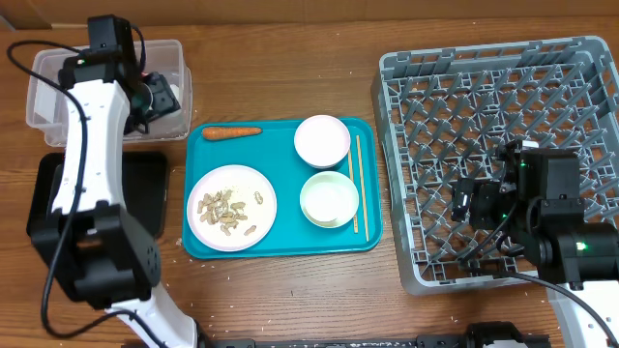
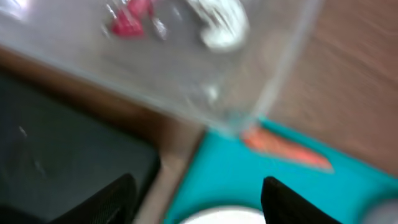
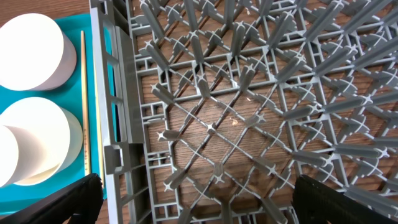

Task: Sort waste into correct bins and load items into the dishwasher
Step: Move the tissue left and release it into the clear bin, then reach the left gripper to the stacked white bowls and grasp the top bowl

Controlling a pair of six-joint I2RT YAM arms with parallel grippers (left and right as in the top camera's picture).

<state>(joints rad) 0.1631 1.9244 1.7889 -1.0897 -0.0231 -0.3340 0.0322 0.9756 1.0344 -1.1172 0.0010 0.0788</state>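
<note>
Nearest the robot, the right fingers (image 3: 59, 202) hang spread wide over the near part of the grey dish rack (image 1: 484, 87), with nothing between them and only the rack's lattice floor and the wooden tabletop (image 1: 290, 290) showing below. To the rack's left lies the teal tray (image 1: 285, 159). In its near left corner sits the white plate (image 1: 253, 184), which holds a scatter of peanut shells (image 1: 227, 211). A white bowl (image 1: 329, 198) stands to the plate's right and a second bowl (image 1: 322, 141) stands just beyond it. The chopsticks (image 1: 357, 184) lie along the tray's right edge, just beside both bowls. A carrot (image 1: 230, 132) rests along the tray's far edge. The black tray (image 1: 150, 193) lies on the tabletop left of the teal tray, partly hidden under the left arm. Farthest off, at the far left corner, stands the clear tub (image 1: 39, 72). A red foil wrapper (image 2: 127, 22) and a whitish scrap (image 2: 221, 25) lie inside it, both blurred. The left fingers (image 2: 112, 198) hover released and apart over the tub's right end, holding nothing.
</note>
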